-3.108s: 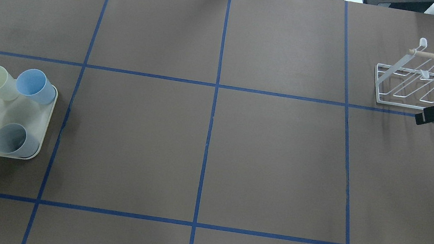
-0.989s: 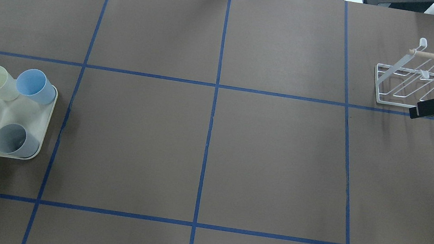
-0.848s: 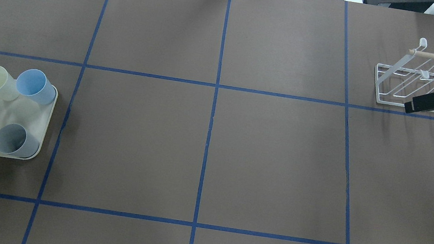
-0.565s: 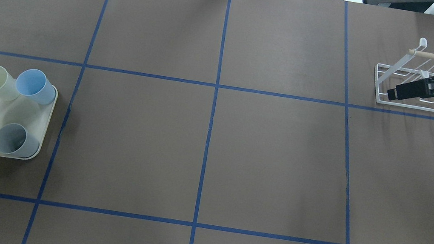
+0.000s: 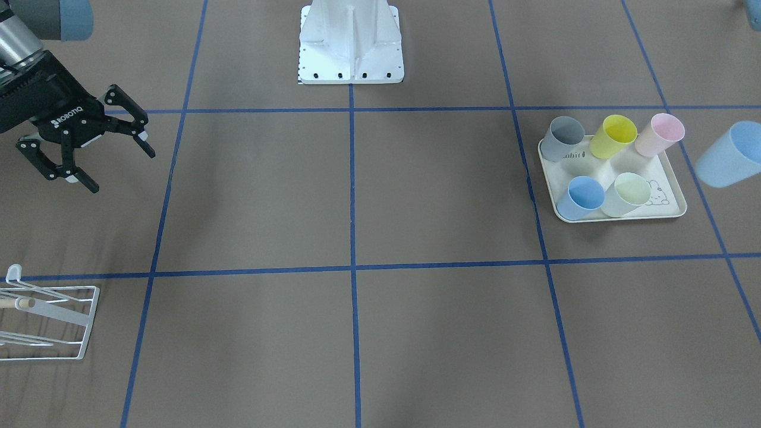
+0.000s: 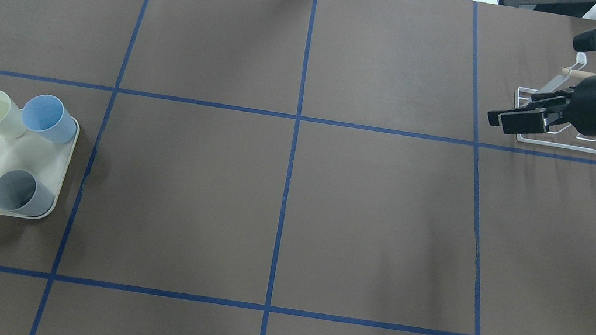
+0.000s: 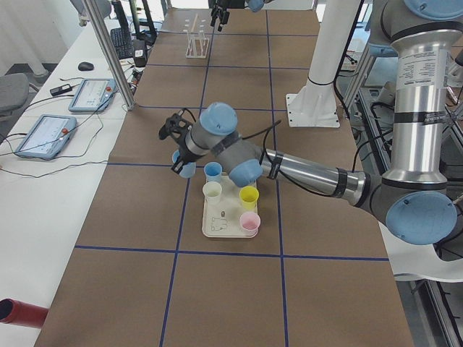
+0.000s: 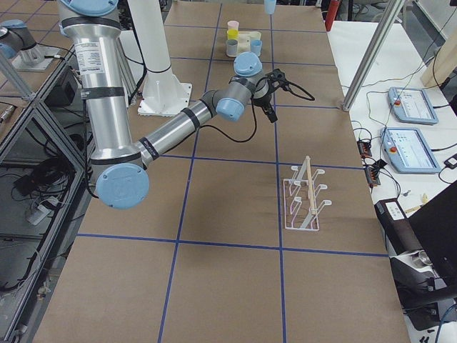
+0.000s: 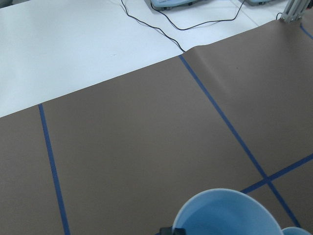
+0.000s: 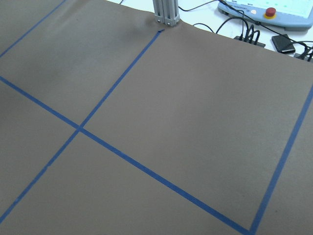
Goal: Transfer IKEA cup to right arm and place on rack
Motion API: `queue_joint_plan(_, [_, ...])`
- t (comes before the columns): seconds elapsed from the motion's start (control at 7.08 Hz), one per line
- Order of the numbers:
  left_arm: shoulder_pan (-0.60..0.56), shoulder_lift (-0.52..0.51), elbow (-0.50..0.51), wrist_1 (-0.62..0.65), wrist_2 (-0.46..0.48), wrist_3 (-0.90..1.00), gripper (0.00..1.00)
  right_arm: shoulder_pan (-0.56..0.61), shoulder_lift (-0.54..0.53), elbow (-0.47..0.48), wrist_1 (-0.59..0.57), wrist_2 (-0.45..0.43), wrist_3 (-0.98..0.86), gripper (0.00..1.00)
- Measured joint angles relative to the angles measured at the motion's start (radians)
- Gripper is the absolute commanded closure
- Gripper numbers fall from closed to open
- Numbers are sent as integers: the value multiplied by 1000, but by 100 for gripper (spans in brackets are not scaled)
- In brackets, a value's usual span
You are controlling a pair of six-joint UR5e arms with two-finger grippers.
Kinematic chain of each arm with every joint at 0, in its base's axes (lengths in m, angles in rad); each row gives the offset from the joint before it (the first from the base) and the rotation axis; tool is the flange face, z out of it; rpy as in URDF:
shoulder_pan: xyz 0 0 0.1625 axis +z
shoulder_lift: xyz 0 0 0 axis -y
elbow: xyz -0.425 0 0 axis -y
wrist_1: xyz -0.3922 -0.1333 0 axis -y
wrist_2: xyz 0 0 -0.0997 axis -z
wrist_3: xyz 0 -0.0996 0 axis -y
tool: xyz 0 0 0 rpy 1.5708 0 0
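**Logging progress: cup lifted, handover and racking not yet done**

Item: light blue IKEA cup, aloft just beside the rabbit-print tray, where five other cups stand. We find it clamped in the left gripper, its rim filling the bottom of the left wrist view.

Done: pick-up.

Outstanding: transfer and placement. We note the right gripper spread wide and empty, hanging above the table near the rack and well apart from the cup. The rack holds nothing. We judge the task about a third complete.
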Motion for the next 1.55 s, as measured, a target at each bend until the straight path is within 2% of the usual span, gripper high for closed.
queue_joint_plan(0.28, [82,-81,-87,10,-119,-305,100,-68,4,-23,165,-31,-30,1])
queue_joint_plan(0.57, [240,-204,-96,-123,-136,-689,100,-116,39,-30,240,-66,-34,1])
queue_joint_plan(0.85, [407,-296,-90,-212,-21,-970,100,-198,84,-49,313,-161,-37,2])
queue_joint_plan(1.13, [530,-376,-69,-252,80,-1120,100,-302,118,-88,458,-263,-59,2])
queue_joint_plan(1.27, [563,-410,-42,-296,96,-1184,100,-345,125,-108,540,-294,-91,2])
queue_joint_plan(1.55, [605,-439,60,-499,116,-1306,100,-426,132,-134,657,-361,-124,2])
